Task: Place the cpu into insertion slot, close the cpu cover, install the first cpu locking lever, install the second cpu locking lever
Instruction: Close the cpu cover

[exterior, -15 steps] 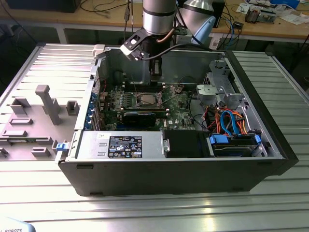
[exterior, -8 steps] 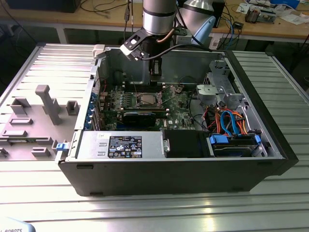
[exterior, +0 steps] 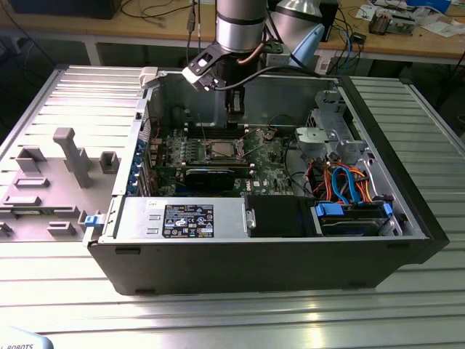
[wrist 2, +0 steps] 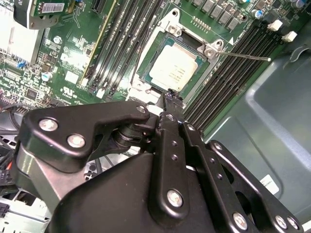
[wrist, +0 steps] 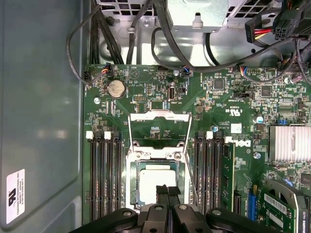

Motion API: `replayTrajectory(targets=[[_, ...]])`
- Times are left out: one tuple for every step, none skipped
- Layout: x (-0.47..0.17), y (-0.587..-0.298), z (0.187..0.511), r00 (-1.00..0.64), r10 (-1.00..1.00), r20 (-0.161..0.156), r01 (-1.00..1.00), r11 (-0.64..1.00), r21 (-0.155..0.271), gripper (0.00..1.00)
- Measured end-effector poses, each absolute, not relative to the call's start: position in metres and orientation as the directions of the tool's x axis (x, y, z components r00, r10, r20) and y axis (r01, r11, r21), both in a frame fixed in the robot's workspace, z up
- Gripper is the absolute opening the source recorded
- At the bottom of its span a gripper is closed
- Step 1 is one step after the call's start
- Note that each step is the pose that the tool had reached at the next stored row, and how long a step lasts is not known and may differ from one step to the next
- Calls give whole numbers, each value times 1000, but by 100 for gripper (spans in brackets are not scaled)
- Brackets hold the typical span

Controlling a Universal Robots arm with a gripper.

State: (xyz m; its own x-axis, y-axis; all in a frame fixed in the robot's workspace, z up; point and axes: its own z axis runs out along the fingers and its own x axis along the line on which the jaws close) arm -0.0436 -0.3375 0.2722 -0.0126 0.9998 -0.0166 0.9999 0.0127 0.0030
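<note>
Gripper [wrist 2: 171,97] nearest, second wrist view: fingers pinched together, empty, just over the cpu [wrist 2: 173,68] seated in the insertion slot [wrist 2: 189,44]. First wrist view: cpu cover [wrist: 158,115] stands open. Exterior view: arm [exterior: 236,29] enters computer case [exterior: 254,251], upper middle of frame.

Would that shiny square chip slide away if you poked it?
Probably not: the chip sits sunk in the slot, so the rim should stop it. It looks flat and stiff, and is likely light.
</note>
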Motion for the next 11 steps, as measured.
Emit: replayTrajectory(targets=[[-43, -338, 272, -13, 1000, -17, 1000, 13, 3, 11], [-43, -337, 272, -13, 1000, -17, 1000, 13, 3, 11], [-43, -337, 272, -12, 1000, -17, 1000, 12, 3, 11], [-40, -337, 272, -13, 1000, -18, 1000, 13, 3, 11], [-38, -337, 272, -13, 1000, -18, 1000, 13, 3, 11], [-38, -337, 272, -13, 1000, -18, 1000, 13, 3, 11], [-38, -337, 272, -13, 1000, -18, 1000, 13, 3, 11], [-38, -337, 272, -13, 1000, -18, 1000, 13, 3, 11], [-37, -337, 272, -13, 1000, -18, 1000, 13, 3, 11], [-37, -337, 272, -13, 1000, -18, 1000, 13, 3, 11], [-37, -337, 272, -13, 1000, -18, 1000, 13, 3, 11]])
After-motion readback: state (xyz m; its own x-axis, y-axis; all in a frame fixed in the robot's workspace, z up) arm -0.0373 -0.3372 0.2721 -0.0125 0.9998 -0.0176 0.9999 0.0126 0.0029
